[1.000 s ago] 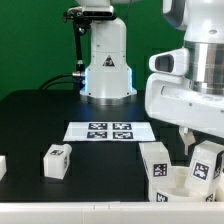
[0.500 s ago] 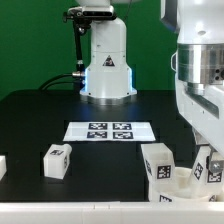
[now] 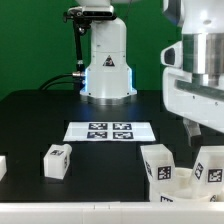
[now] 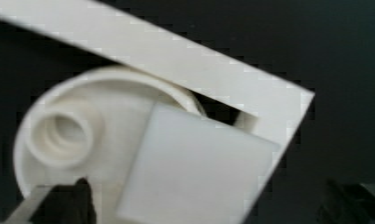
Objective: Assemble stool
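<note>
Looking through the wrist camera, I see the gripper spread wide. Its two dark, blurred fingertips sit far apart with nothing pinched between them. Between them stands a chunky white leg of matte plastic, square-ended with softened corners. It rises against the round seat, a smooth disc with a raised ring socket. Behind runs a flat white strip bent at a corner; I can't tell what it is.

In the exterior view the seat sits at the table's front corner on the exterior view's right, cut off by the frame. A tagged leg and a second tagged leg stand upright on it. The arm, a bulky white shell, covers most of the gripper. A loose leg lies near the front edge toward the left. The marker board lies flat mid-table.
</note>
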`<control>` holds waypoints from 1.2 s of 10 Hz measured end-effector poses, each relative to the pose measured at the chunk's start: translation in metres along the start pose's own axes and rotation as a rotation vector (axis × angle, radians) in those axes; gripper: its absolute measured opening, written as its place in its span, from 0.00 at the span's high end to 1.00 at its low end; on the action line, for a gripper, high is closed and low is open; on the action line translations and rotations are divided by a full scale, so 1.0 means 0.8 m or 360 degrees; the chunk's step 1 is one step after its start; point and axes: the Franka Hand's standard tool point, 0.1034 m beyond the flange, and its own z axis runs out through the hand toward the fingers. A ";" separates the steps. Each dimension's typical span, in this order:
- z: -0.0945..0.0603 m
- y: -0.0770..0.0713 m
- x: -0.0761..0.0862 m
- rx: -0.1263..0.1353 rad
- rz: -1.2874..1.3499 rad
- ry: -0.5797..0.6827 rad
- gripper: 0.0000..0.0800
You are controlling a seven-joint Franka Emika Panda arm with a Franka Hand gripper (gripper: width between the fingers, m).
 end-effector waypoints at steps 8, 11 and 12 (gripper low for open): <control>-0.008 -0.009 -0.019 0.0020 -0.1611 0.0065 0.19; -0.005 -0.005 -0.014 -0.0030 -0.2028 0.0081 0.19; -0.004 -0.004 -0.017 -0.0059 -0.2338 0.0072 0.19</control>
